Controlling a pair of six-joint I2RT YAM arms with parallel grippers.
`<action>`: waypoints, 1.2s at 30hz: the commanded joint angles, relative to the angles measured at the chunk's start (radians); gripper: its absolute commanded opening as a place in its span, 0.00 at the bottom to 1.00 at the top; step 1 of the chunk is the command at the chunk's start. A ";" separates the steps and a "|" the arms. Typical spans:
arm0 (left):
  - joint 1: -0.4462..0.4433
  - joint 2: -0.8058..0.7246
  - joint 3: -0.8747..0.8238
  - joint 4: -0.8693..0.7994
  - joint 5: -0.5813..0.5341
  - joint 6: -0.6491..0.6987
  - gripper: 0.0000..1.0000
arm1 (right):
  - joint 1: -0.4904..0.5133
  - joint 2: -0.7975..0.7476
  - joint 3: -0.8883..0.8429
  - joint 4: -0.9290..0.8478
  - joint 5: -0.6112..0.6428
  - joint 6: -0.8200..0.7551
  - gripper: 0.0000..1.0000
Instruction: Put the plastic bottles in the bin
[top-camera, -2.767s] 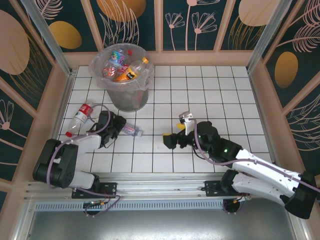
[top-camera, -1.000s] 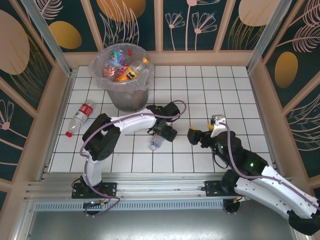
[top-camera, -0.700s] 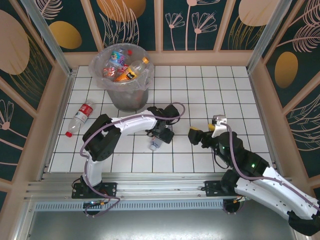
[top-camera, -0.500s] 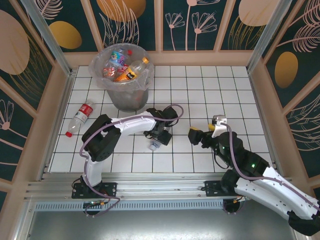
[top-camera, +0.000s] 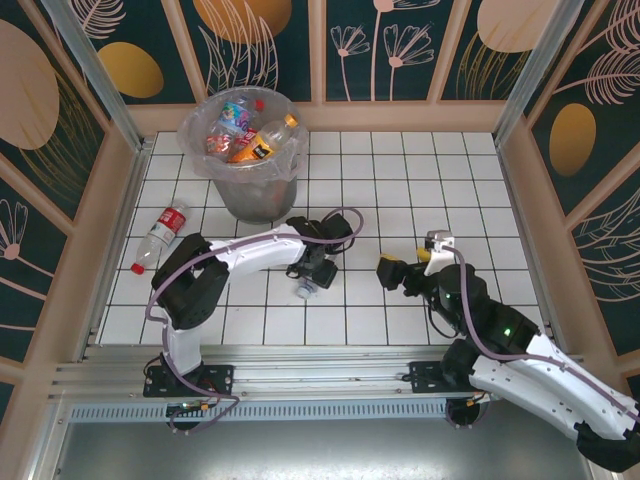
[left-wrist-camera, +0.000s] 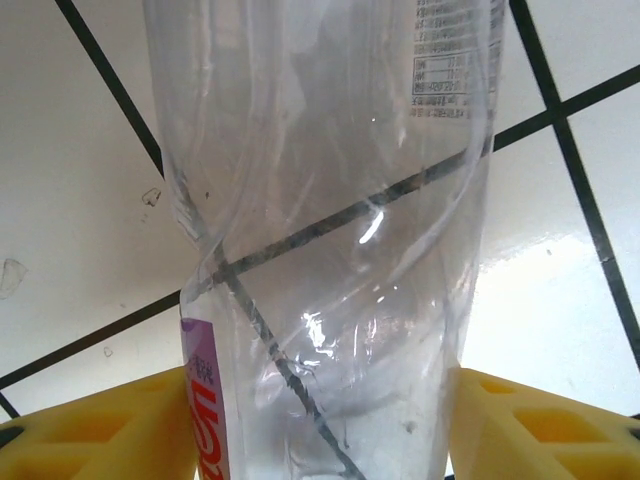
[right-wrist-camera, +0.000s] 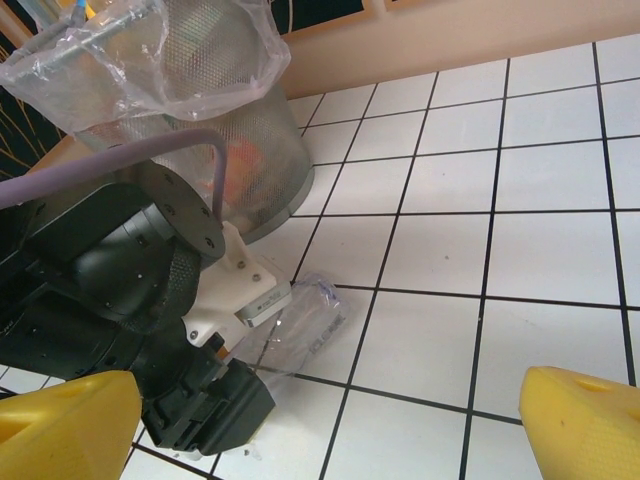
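Two yellow pads (left-wrist-camera: 100, 430) of my left gripper (left-wrist-camera: 320, 430) are closing on a crumpled clear bottle (left-wrist-camera: 330, 200), one on each side of it, as it lies on the white tiled floor (left-wrist-camera: 70, 180) near the bin (top-camera: 250, 190). My right gripper (right-wrist-camera: 325, 430) hangs well apart from that bottle with its fingers spread wide and nothing between them, facing the bin's mesh wall and bag. Several bottles (top-camera: 262, 140) lie inside the bin, and a red-labelled bottle (top-camera: 162, 234) lies on the tiles to the left of it.
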 joint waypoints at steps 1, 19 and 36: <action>-0.008 -0.044 0.044 -0.015 -0.017 -0.004 0.61 | -0.005 -0.019 -0.012 0.016 0.016 0.017 0.98; 0.007 -0.110 0.557 -0.057 -0.003 -0.032 0.57 | -0.007 -0.103 0.016 0.082 -0.073 -0.041 0.98; 0.333 -0.164 0.769 -0.123 -0.252 0.035 0.57 | -0.007 -0.043 0.020 0.106 -0.093 -0.042 0.99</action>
